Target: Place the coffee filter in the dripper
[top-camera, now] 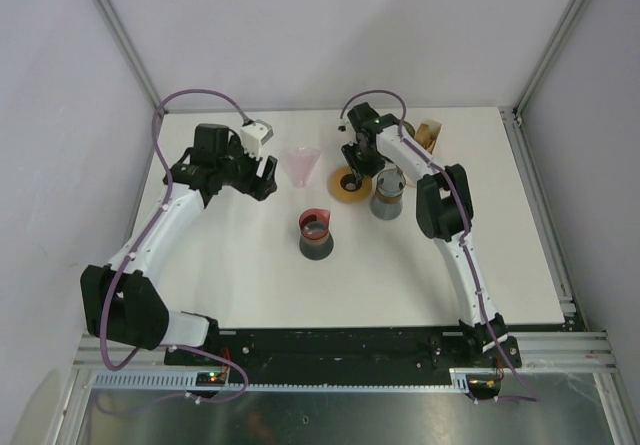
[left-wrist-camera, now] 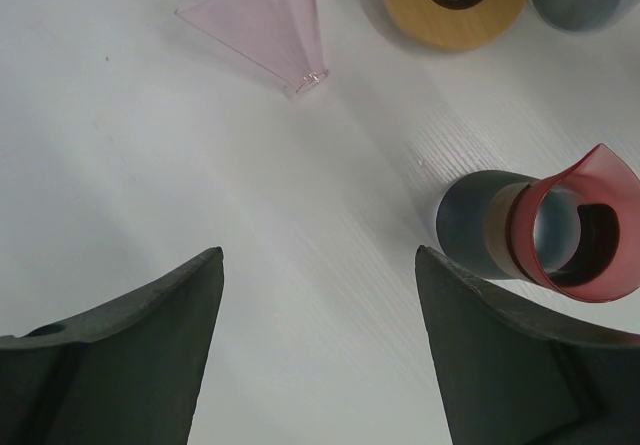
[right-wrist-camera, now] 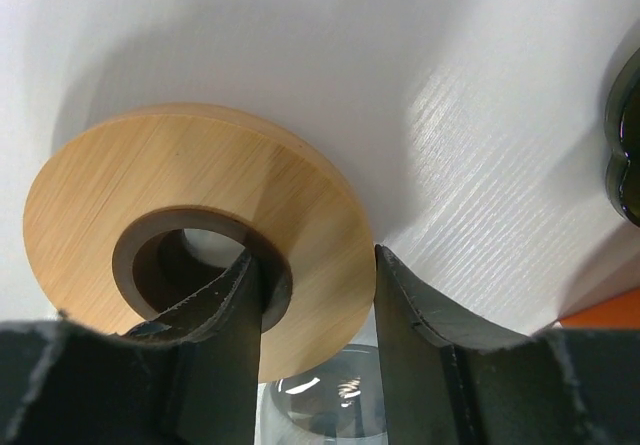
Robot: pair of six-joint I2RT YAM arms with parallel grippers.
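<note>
- Right gripper (right-wrist-camera: 318, 260) half-closed astride flat wooden ring (right-wrist-camera: 150, 180): one finger in its hole, one at the outer edge; firm grip unclear.
- Left gripper (left-wrist-camera: 318, 255) wide open, empty, over tabletop (left-wrist-camera: 150, 165).
- Translucent pink cone (top-camera: 303, 163) lies just left of the ring.

White-and-black arms (top-camera: 160, 225), looping purple cables (top-camera: 190, 92), dark tool fingers (left-wrist-camera: 120, 355)

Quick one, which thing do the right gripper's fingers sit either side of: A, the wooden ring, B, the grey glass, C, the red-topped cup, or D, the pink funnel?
A: in the right wrist view one finger of the right gripper is down in the hole of the wooden ring, the other outside its rim.
</note>
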